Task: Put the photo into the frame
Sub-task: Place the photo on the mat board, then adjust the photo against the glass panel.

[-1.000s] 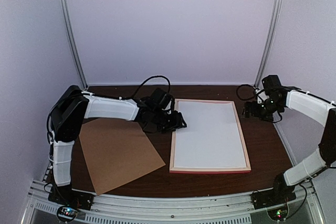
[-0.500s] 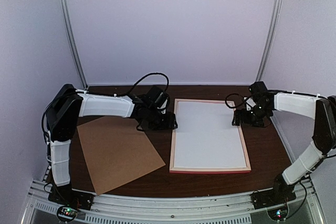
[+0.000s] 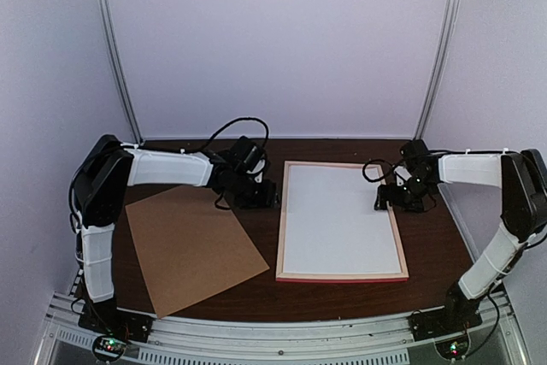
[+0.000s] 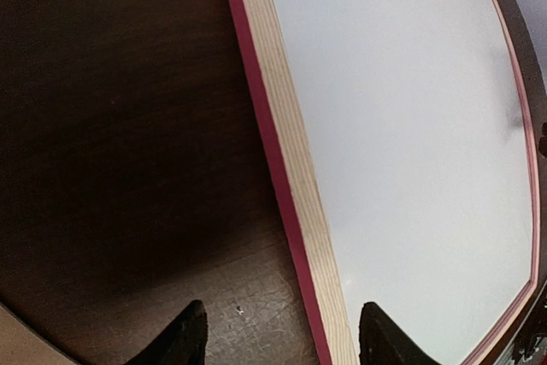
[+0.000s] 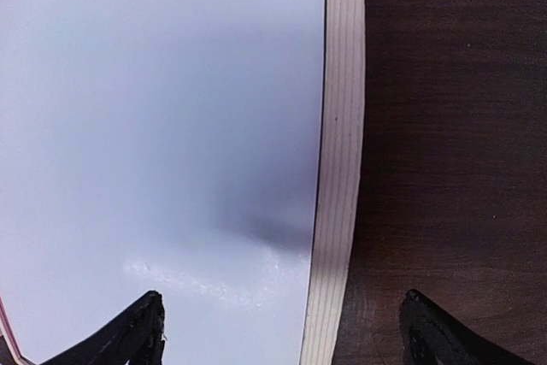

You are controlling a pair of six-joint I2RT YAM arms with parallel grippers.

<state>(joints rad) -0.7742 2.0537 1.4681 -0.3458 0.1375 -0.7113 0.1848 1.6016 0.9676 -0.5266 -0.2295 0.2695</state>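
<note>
Pink, pale-wood frame (image 3: pixel 281 220); brown board (image 3: pixel 192 250)

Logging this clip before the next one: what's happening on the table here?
Both arms are working at the frame, which lies flat with a white sheet filling it. The left gripper sits open at its left rail, the right gripper open over its right rail; neither grips anything. A brown board lies beside the frame, to the left.
</note>
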